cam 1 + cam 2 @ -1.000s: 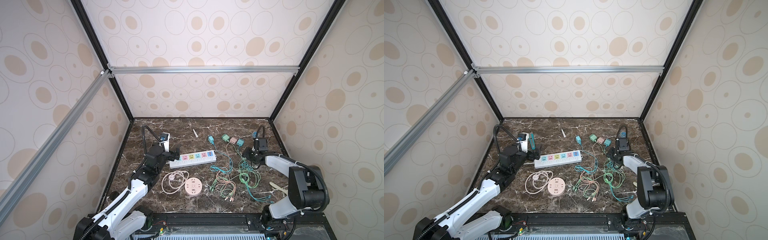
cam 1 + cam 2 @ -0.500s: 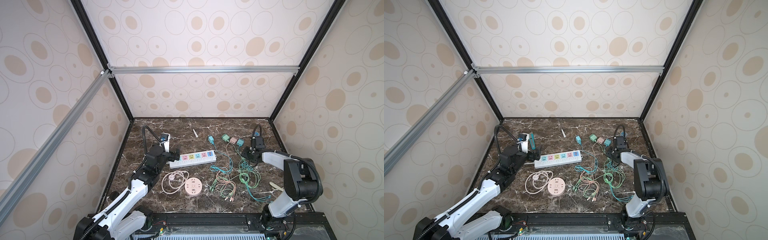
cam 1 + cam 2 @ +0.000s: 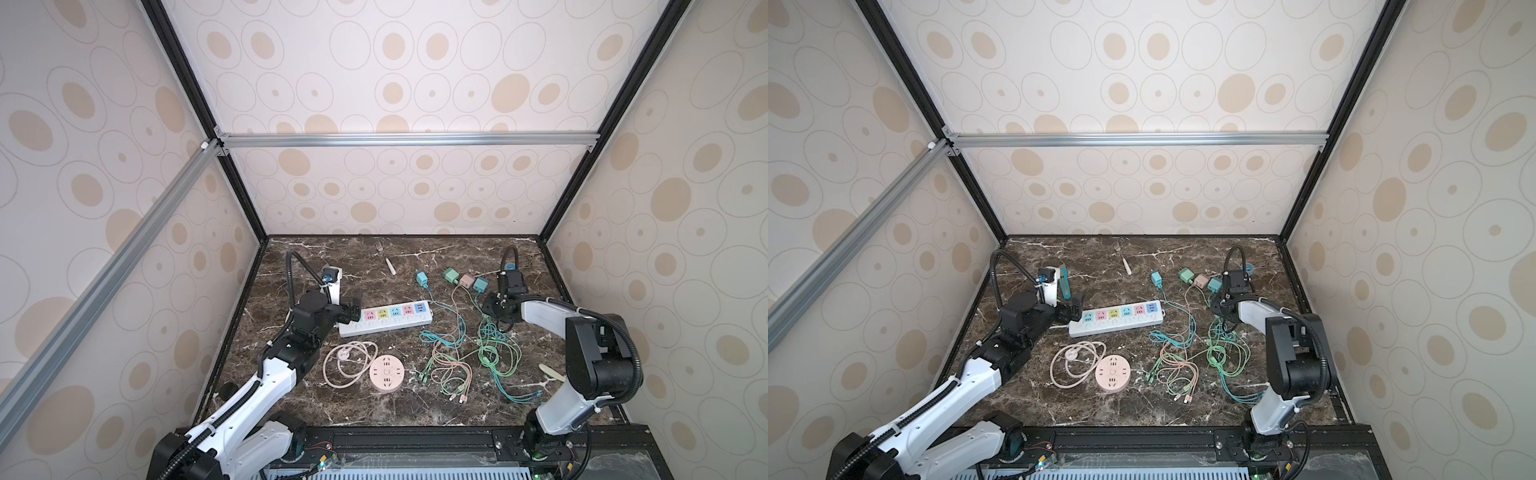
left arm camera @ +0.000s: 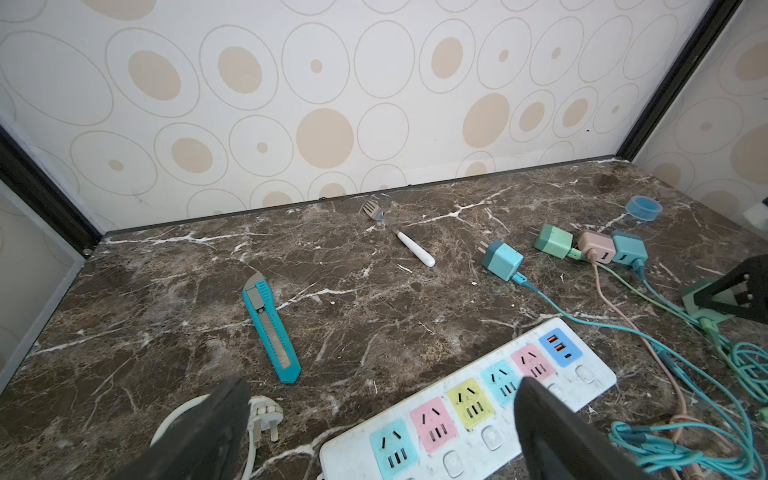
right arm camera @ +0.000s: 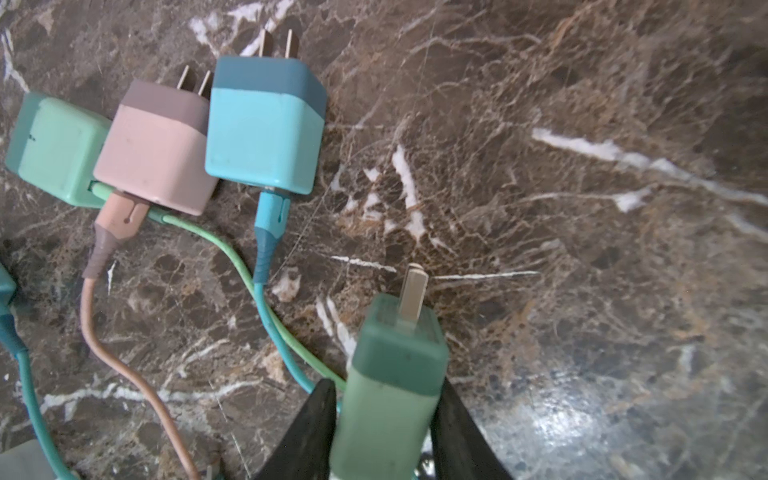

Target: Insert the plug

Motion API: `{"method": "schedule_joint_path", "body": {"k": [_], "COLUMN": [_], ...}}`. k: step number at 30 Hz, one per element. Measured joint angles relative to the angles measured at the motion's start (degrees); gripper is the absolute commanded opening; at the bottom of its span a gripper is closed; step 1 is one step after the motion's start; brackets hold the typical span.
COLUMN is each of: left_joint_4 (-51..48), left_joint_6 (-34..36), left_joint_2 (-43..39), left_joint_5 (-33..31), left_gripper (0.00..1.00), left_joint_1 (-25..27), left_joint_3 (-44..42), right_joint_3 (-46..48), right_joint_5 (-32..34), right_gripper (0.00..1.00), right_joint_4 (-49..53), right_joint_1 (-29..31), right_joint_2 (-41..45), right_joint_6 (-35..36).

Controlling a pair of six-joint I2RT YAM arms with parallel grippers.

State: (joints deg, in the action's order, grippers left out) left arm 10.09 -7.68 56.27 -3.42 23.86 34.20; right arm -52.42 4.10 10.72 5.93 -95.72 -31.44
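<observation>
1. Left gripper (image 3: 353,309) (image 4: 382,386): the jaws stand wide apart and hold nothing. It sits at the left end of the power strip (image 3: 386,318) (image 4: 469,411). In the left wrist view, one finger (image 4: 552,432) overlaps the strip's coloured sockets.
2. Utility knife (image 4: 270,328): a teal knife lies flat on the marble table (image 3: 332,257), behind the left gripper and apart from the strip.
3. Power strip: it lies flat near the middle of the table. All its sockets are unoccupied.
4. Round socket (image 3: 386,373): a pink disc lies in front of the strip, with its coiled cord (image 3: 345,365) just to the left.
5. Fork (image 3: 390,264): it lies near the back wall, behind the strip.
6. Lone blue plug (image 3: 422,277): it rests behind the strip's right end, and its cable trails forward.
7. Row of three plugs (image 5: 153,162): a green, a pink and a blue one lie side by side, touching.
8. Cables (image 3: 469,353): a loose tangle of green, blue and pink lies to the right of the strip.
9. Right gripper (image 5: 384,411) (image 3: 494,305): the jaws are closing on both sides of the green plug (image 5: 395,374), not yet gripping it. This plug is at the right of the table, near the row of three and well apart from the strip. Its prong points away from the gripper.
</observation>
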Motion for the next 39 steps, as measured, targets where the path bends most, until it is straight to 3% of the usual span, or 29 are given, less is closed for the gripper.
{"method": "schedule_joint_path", "body": {"k": [11,18,26,39], "left_joint_4": [-0.87,-2.01,-1.79,-1.2], "left_joint_6": [-0.46,-1.38,-3.52,-8.11], "left_joint_2": [0.98,2.89,3.32,4.44], "left_joint_5": [2.23,7.08,15.19,27.89], "left_gripper": [0.99,0.99,0.99,0.99], "left_joint_1": [0.04,0.07,0.31,0.74], "left_joint_3": [0.02,1.22,2.78,8.11], "right_joint_3": [-0.31,-0.31,0.07,5.86], "right_joint_5": [0.26,-1.51,-10.14,-29.99], "right_gripper": [0.27,0.22,0.21,0.18], "right_joint_4": [0.61,1.7,0.0,-7.74], "right_joint_1": [0.48,0.48,0.5,0.74], "right_joint_2": [-0.07,3.5,14.4,29.73], "right_joint_6": [4.48,10.08,17.51,28.52]}}
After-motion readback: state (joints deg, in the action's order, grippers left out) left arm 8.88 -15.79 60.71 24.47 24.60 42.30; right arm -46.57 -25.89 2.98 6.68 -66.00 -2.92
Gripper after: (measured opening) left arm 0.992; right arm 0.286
